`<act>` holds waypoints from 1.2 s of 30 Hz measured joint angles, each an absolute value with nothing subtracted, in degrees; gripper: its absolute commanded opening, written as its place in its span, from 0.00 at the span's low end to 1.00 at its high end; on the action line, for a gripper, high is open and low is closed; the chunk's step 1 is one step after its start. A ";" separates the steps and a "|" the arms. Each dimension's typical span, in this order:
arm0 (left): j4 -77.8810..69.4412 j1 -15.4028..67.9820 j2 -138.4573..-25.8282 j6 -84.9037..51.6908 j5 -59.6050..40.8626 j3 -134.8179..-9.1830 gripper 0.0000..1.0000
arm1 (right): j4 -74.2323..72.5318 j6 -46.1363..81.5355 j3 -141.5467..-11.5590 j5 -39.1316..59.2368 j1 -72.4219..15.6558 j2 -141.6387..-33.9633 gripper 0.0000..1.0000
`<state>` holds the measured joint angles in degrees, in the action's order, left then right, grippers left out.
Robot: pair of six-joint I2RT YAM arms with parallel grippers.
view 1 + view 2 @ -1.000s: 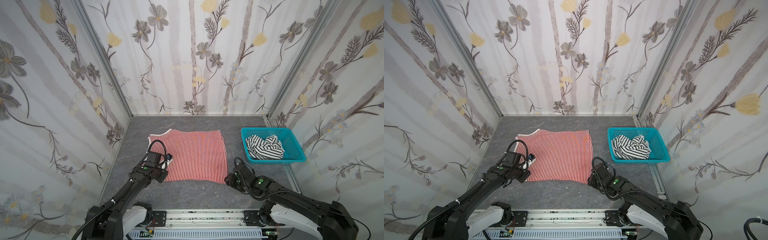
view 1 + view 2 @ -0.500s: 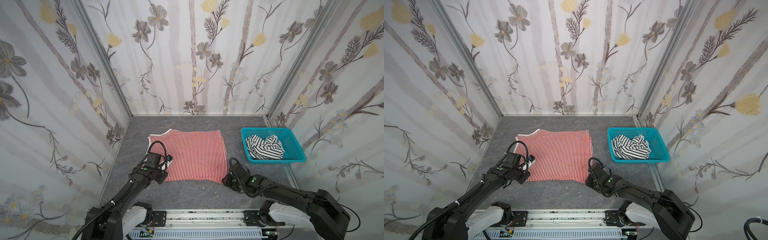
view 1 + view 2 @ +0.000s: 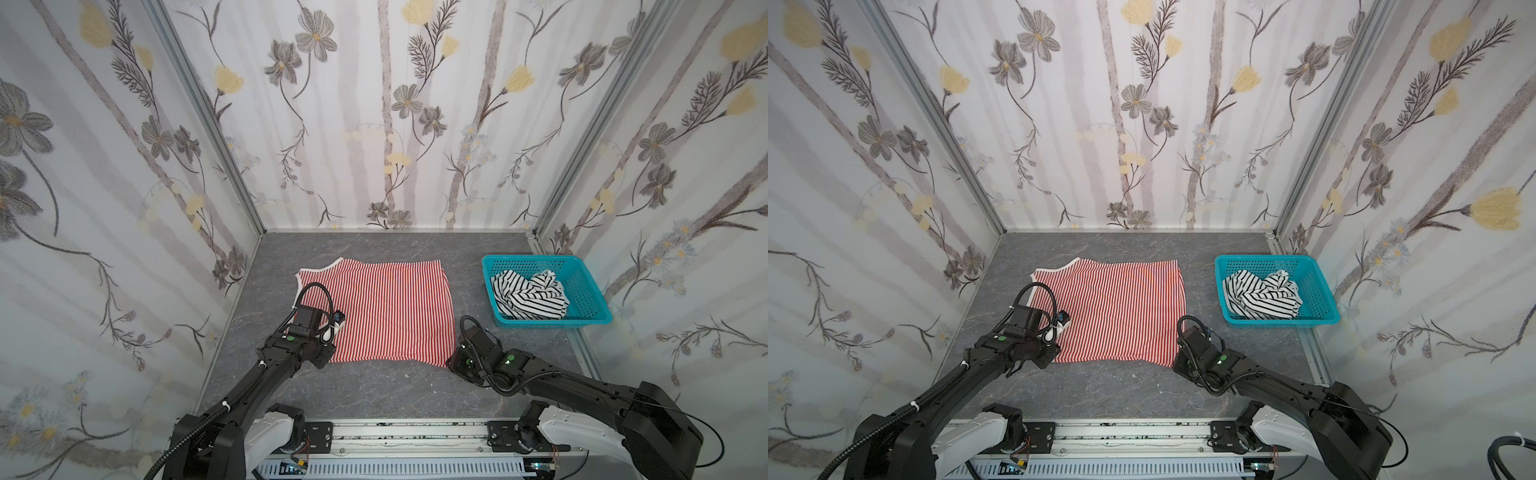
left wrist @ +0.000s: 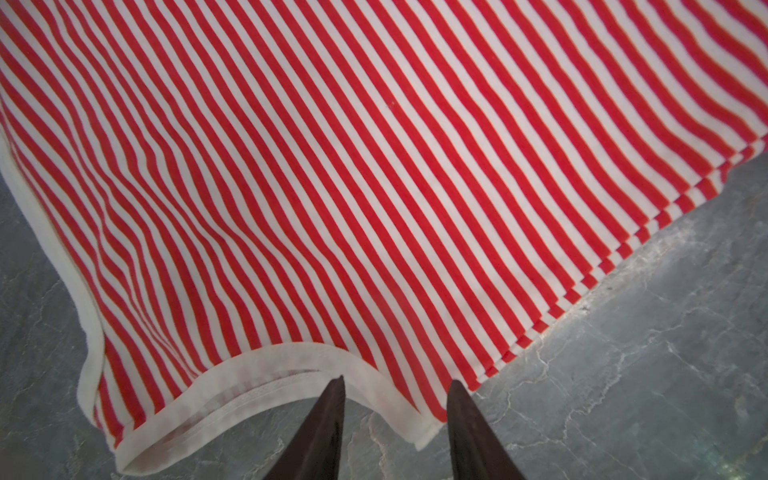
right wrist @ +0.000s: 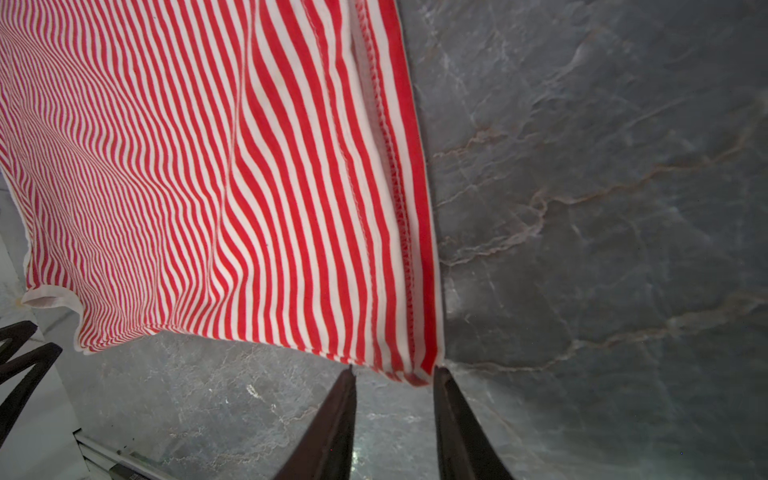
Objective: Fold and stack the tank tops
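Right gripper [image 5: 392,372] had scooted left to the near right corner of the flat red-and-white striped knit tank top [image 3: 390,307], jaws narrower but apart. Left gripper [image 4: 397,384] gaped over its near left edge. No fold yet; the black-and-white striped top [image 3: 528,297] sat crumpled in the turquoise mesh basket [image 3: 552,323], right.

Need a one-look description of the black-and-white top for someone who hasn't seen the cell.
On the grey marbled table, find the turquoise mesh basket at its right edge. The black-and-white tank top lies crumpled inside it. Unlike the red-and-white tank top spread flat mid-table, its stripes are black and wide.
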<state>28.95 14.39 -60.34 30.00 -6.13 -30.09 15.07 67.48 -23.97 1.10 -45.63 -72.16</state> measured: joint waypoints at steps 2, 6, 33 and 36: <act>28.93 14.39 -60.31 30.00 -6.13 -30.09 0.43 | 15.00 67.48 -23.88 1.10 -45.63 -72.66 0.34; 28.93 14.39 -60.31 30.00 -6.17 -30.09 0.43 | 14.85 67.46 -23.88 1.10 -45.63 -73.52 0.33; 28.93 14.39 -60.69 30.04 -6.31 -30.00 0.43 | 13.69 64.82 -26.83 1.19 -43.70 -77.54 0.02; 28.93 14.39 -60.73 30.06 -6.31 -30.00 0.43 | 13.74 64.38 -27.33 1.39 -43.70 -77.06 0.00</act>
<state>28.93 14.39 -60.73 30.06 -6.31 -30.00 13.74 64.38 -27.33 1.39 -43.70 -77.06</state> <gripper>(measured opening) 0.428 0.049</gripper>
